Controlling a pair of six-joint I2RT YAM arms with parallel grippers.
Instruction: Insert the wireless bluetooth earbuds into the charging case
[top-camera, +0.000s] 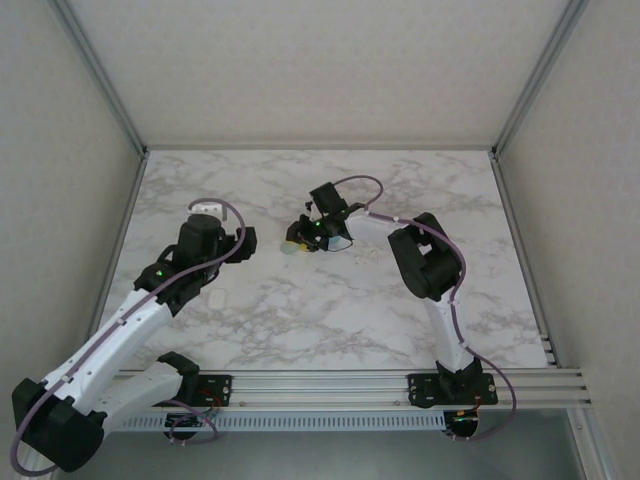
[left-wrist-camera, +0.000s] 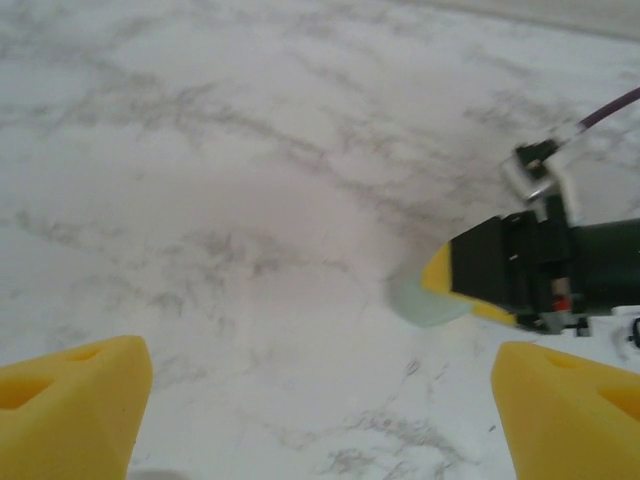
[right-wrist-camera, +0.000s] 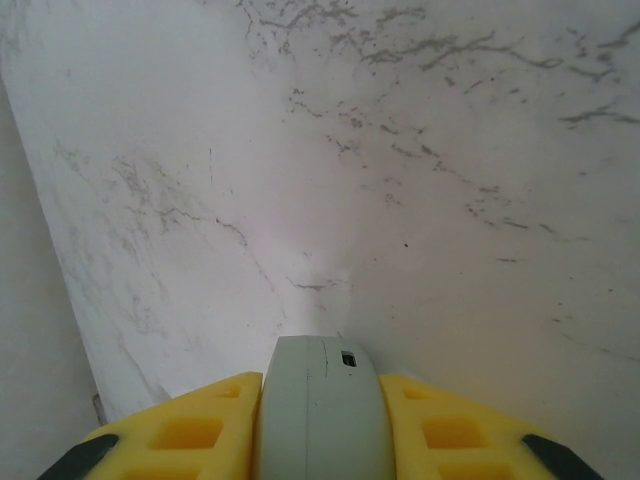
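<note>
A pale mint charging case (right-wrist-camera: 320, 410), rounded, with a fine seam down its top and apparently closed, sits clenched between the yellow jaws of the right gripper (top-camera: 299, 240), low over the middle of the marble bench (top-camera: 330, 320). A white rounded square (probably another case, about as big as the mint one) lies on the bench beside the left arm, well apart from the case. The left gripper (left-wrist-camera: 322, 400) hovers near the case, its jaws spread wide with nothing between them. Likely risks: the smooth, curved case could squirt out of the pinch if pressed or pried, and a tiny bud could skid away if a jaw closes off-centre.
</note>
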